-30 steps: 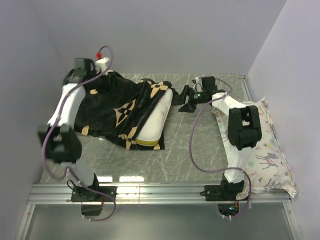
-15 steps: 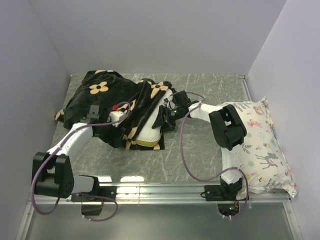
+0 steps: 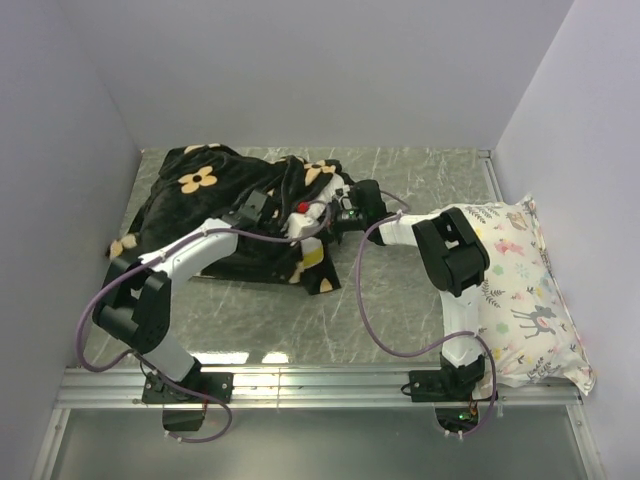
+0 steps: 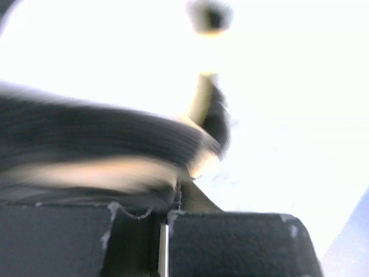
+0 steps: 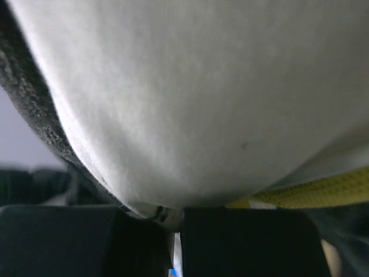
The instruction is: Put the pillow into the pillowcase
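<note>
The black pillowcase with tan flowers lies bunched at the back left of the table. It covers most of the pillow, whose yellow band shows at the near corner. My left gripper is at the case's right end, shut on a thin fold of the pillowcase; that view is blurred. My right gripper meets it from the right, shut on a pinch of the white pillow. The yellow band runs beside the right jaw, and black plush lies to the left.
A deer-print pillow lies along the right wall, partly under the right arm. Grey marble table lies in front of the case. Walls close in on the left, back and right. A metal rail runs along the near edge.
The left arm swung from the back left corner to the pillow's end. Both grippers went from open to shut. The case now covers more of the white pillow.
</note>
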Controlling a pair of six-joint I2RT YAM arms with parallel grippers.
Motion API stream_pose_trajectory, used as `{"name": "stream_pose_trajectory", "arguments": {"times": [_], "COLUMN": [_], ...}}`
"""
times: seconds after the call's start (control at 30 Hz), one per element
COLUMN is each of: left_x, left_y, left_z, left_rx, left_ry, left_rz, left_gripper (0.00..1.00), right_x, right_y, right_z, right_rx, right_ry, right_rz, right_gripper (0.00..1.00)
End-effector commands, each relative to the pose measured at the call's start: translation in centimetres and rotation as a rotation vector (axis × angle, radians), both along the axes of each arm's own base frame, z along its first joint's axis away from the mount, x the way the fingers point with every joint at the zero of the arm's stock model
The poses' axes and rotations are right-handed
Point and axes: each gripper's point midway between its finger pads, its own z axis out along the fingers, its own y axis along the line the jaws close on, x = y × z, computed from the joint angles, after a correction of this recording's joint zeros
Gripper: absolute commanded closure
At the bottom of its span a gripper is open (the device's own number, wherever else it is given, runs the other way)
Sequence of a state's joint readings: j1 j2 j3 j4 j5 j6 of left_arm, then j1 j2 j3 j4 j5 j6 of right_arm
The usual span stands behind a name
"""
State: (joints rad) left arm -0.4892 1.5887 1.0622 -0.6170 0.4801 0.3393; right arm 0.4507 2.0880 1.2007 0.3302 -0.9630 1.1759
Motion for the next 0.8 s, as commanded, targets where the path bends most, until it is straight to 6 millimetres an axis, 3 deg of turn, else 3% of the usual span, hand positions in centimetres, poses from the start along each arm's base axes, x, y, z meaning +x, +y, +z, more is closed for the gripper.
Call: {"name": "stream_pose_trajectory", "arguments": {"times": [0.0,0.07,0.17,0.2,0.27,0.37,0.43,0.47,0.5,0.57,0.6,0.63,0.67,0.77], "left_x": [-3.2,-3.6,-2.4,-1.9,-0.6,1.2,1.5,2.4,2.6,3.0,3.4,3.3,3.6,5.0], "left_y": [-9.9,-11.0,-10.5,-10.1,-8.3,-5.1,-3.0,-1.0,0.2,3.6,5.0,6.1,7.6,9.0], "left_z": [11.7,12.6,10.9,10.3,9.6,10.2,11.0,10.7,11.0,11.5,11.4,11.6,11.5,12.1], "left_rx": [-0.427,-0.451,-0.398,-0.383,-0.360,-0.355,-0.343,-0.307,-0.291,-0.240,-0.201,-0.180,-0.157,-0.152], "left_ry": [-0.072,-0.064,-0.051,-0.052,-0.049,-0.076,-0.108,-0.127,-0.145,-0.181,-0.200,-0.209,-0.208,-0.216], "left_rz": [-0.351,-0.382,-0.327,-0.304,-0.217,-0.097,-0.038,0.025,0.060,0.153,0.195,0.220,0.262,0.334], "left_gripper": [1.00,1.00,1.00,0.95,0.88,0.78,0.62,0.56,0.44,0.37,0.31,0.30,0.30,0.29], "right_x": [0.6,0.2,0.0,-0.1,-0.3,-0.7,-1.7,-1.8,-2.1,-2.9,-3.0,-3.8,-3.3,-3.6], "right_y": [3.1,3.8,3.7,3.3,2.2,0.5,-0.4,-0.7,-0.9,-1.6,-2.1,-2.9,-3.2,-5.2], "right_z": [5.3,3.8,-0.5,-2.0,-3.8,-5.0,-5.9,-5.8,-5.8,-5.5,-5.1,-5.0,-3.4,-1.9], "right_rx": [0.161,0.139,0.050,0.017,-0.045,-0.102,-0.154,-0.161,-0.174,-0.230,-0.249,-0.290,-0.297,-0.351], "right_ry": [0.023,0.054,0.096,0.088,0.115,0.093,0.072,0.050,-0.032,-0.041,-0.125,-0.097,-0.192,-0.262], "right_rz": [-0.060,-0.067,-0.080,-0.073,-0.081,-0.067,-0.021,0.003,0.056,0.129,0.179,0.205,0.232,0.272], "right_gripper": [1.00,1.00,1.00,1.00,1.00,1.00,1.00,1.00,0.98,0.81,0.68,0.63,0.51,0.46]}}
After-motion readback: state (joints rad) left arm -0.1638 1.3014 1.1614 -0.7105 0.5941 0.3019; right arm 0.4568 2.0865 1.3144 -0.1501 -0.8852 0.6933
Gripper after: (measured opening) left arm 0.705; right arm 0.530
